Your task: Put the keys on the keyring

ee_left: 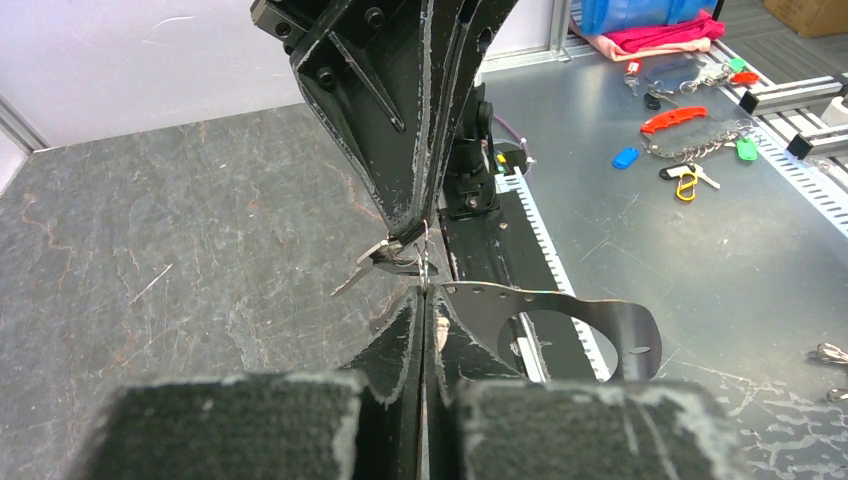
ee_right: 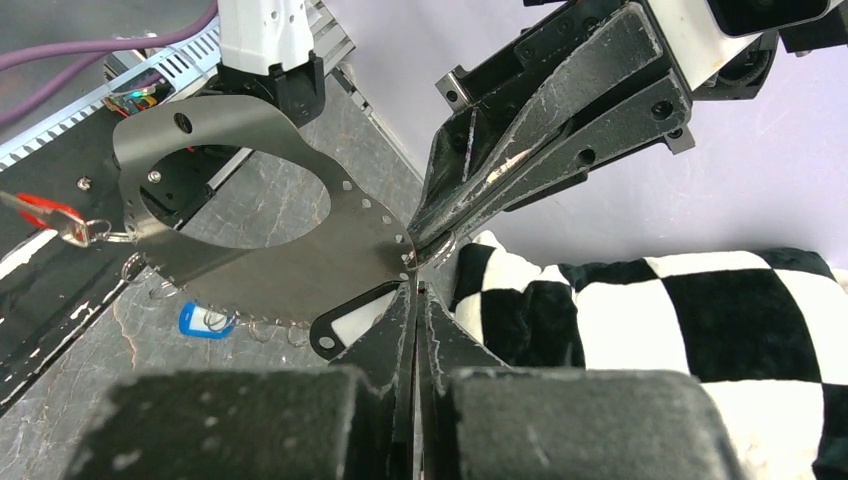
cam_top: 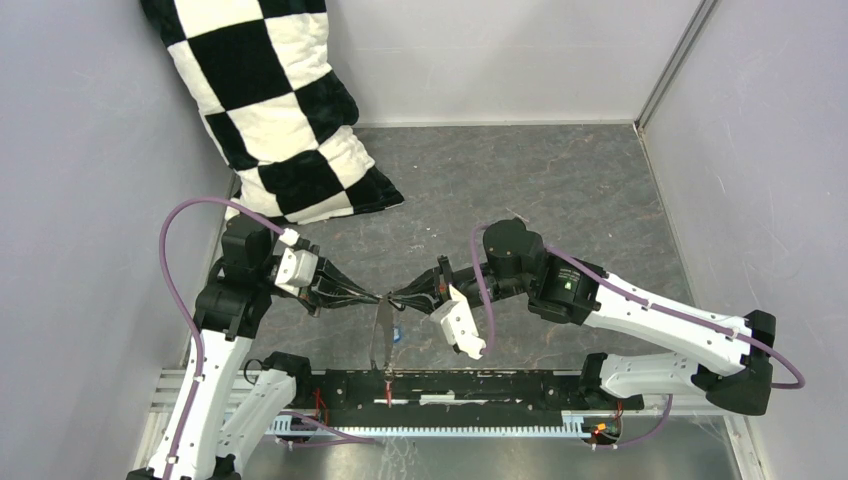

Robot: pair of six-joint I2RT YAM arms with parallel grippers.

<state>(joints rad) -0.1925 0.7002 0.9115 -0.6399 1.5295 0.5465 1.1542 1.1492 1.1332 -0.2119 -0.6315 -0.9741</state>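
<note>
I count two arms, two sets of fingers, one keyring and three keys. The left fingers (ee_left: 395,345) are pressed fully together. The edge of the keyring (ee_right: 300,268) comes out right at their tips, so they have it pinched. It is a flat grey metal hoop around one large oval opening, with a row of small holes along its rim. It is held up off the table (cam_top: 560,190) between the two arms. The right fingers (ee_right: 447,345) are closed just as tight. The dark key (ee_right: 345,325), black with a white middle, sits at their tips and looks nipped there, just beside the hoop's rim.

The overhead view gives me the hoop only edge-on, a thin sliver hanging below where the tips meet, with a speck of blue beside it. The right wrist view shows its whole face. There the red key (ee_right: 35,212) sits on a small ring at the far end. The blue key (ee_right: 203,322) is below the lower edge, among fine wire rings I cannot count. I cannot tell whether the blue one hangs from the hoop or lies on the table.

Only the left wrist view shows the dark key's bare metal blade sticking out sideways. It also shows, well apart on a steel surface, spare tags (ee_left: 672,119) in red, blue, green and yellow with bits of chain. One chequered pillow (cam_top: 275,110) sits at the back left.
</note>
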